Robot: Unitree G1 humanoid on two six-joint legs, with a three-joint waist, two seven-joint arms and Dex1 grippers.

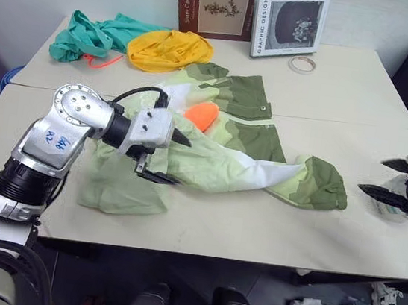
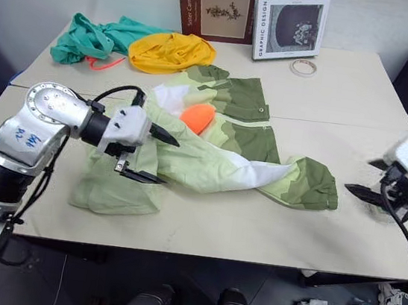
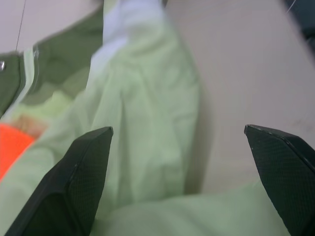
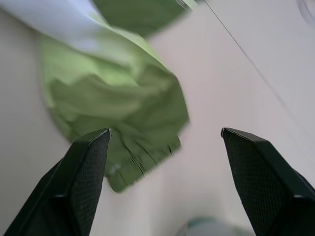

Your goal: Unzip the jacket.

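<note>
Pale green, white and olive jacket (image 1: 228, 137) lay crumpled mid-table (image 1: 313, 235), orange piece exposed. Left gripper (image 1: 164, 156) hovered over its near fold, fingers wide, holding nothing; right gripper (image 1: 392, 181) stood apart beyond the sleeve, fingers spread, empty. Judged: approach step; next, locate and pinch the zipper pull. No containers noted.

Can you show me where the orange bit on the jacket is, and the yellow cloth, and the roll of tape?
Orange piece (image 1: 203, 113), left eye view, on its bright middle.
Yellow cloth (image 1: 169, 48), left eye view, on the middle of the heap.
Tape roll (image 1: 303, 64), left eye view, on its front rim.
</note>
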